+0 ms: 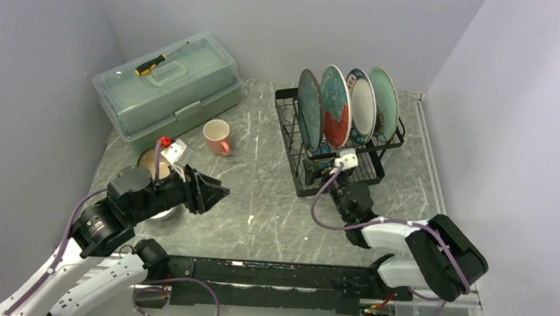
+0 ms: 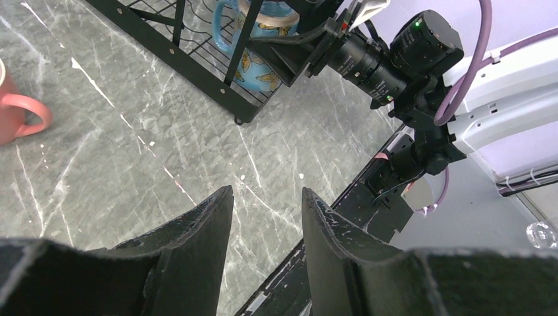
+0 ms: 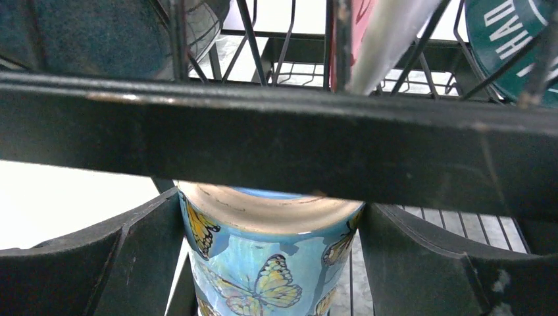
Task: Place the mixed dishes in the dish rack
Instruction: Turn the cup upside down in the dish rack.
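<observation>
The black wire dish rack (image 1: pixel 302 176) stands at the back right. A teal plate (image 1: pixel 309 109), a teal-and-red plate (image 1: pixel 335 106), a white dark-rimmed plate (image 1: pixel 362 104) and a pale green plate (image 1: pixel 384 97) stand upright in it. My right gripper (image 3: pixel 270 201) reaches into the lower tier and is shut on the blue butterfly mug (image 3: pixel 263 263), a finger against each side. From the left wrist that mug (image 2: pixel 260 59) shows inside the rack. My left gripper (image 2: pixel 266 194) hovers open and empty over the table. The pink mug (image 1: pixel 217 136) stands on the table. A tan bowl (image 1: pixel 148 161) is partly hidden behind the left arm.
A translucent green lidded box (image 1: pixel 166 85) sits at the back left with a yellow-and-black screwdriver (image 1: pixel 152 65) on its lid. A rack bar (image 3: pixel 263 138) crosses just above the blue mug's rim. Grey walls close in on both sides.
</observation>
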You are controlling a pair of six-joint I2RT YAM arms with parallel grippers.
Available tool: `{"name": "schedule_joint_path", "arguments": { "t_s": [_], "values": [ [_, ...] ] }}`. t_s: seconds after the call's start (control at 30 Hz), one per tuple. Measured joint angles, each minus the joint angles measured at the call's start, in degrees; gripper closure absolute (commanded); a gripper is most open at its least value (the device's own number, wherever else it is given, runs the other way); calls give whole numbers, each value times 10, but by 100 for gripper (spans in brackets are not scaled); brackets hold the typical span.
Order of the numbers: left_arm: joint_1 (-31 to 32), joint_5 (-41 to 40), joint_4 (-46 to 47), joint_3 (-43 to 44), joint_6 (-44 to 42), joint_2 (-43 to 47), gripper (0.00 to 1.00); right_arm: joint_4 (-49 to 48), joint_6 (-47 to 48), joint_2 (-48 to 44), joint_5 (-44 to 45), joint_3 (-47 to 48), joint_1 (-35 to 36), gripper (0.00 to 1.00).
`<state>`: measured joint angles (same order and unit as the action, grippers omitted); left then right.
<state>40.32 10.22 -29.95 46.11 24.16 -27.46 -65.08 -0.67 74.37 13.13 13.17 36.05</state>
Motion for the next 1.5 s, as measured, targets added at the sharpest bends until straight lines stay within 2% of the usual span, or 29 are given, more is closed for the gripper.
{"name": "schedule_joint_path", "arguments": {
  "t_s": [0.27,0.4,0.77,1.03,1.3,1.5],
  "values": [
    [0,0,-12,2,-7,1,52,-40,-3,52,0,9,-3,85],
    [0,-2,-17,2,-9,9,52,-43,-8,66,1,9,-4,81],
    [0,-6,-21,2,-10,15,52,-66,-26,71,3,-7,-4,80],
    [0,-6,-21,2,-10,16,52,-73,-33,74,3,-17,-4,74],
    [0,-6,-24,2,-10,25,52,-36,-43,52,3,-23,-4,60],
    [0,-6,-25,2,-10,26,51,9,-55,24,3,-23,-4,44]
  ]
}}
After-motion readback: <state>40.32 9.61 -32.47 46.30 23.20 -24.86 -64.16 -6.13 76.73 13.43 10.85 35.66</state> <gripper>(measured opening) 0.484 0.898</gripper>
